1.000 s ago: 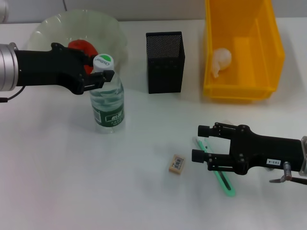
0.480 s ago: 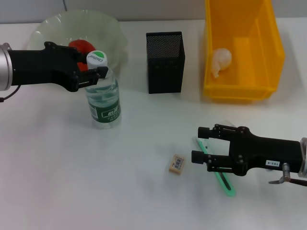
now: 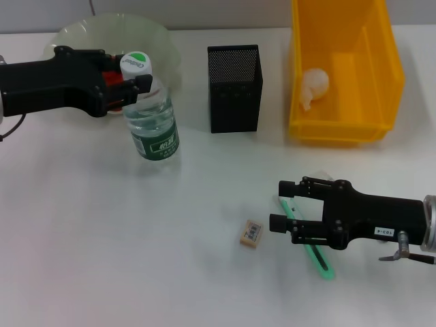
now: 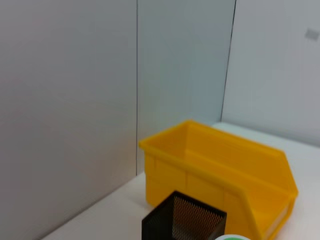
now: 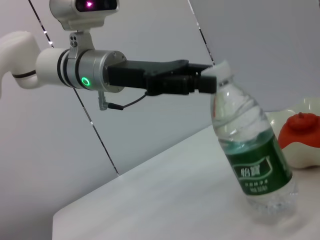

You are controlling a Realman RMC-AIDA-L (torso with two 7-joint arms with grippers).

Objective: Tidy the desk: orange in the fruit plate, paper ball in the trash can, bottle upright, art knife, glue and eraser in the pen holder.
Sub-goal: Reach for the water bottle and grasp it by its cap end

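My left gripper (image 3: 136, 87) is shut on the neck of the bottle (image 3: 152, 121), which leans with its base on the table in front of the fruit plate (image 3: 82, 34). The orange (image 5: 299, 131) lies in that plate; in the head view the left arm hides most of it. The paper ball (image 3: 313, 86) rests inside the yellow trash can (image 3: 381, 82). Between them stands the black pen holder (image 3: 234, 88). My right gripper (image 3: 282, 204) is open, low over the upper end of the green art knife (image 3: 317, 257). The eraser (image 3: 251, 233) lies just to its left. The glue is out of view.
The left wrist view shows the trash can (image 4: 220, 165) and the pen holder (image 4: 182, 222) against a grey wall. Bare white table surface spreads across the front left and around the eraser.
My left gripper has carried the bottle's top back toward the plate, and the bottle's base has slid back with it. The right gripper has barely moved.
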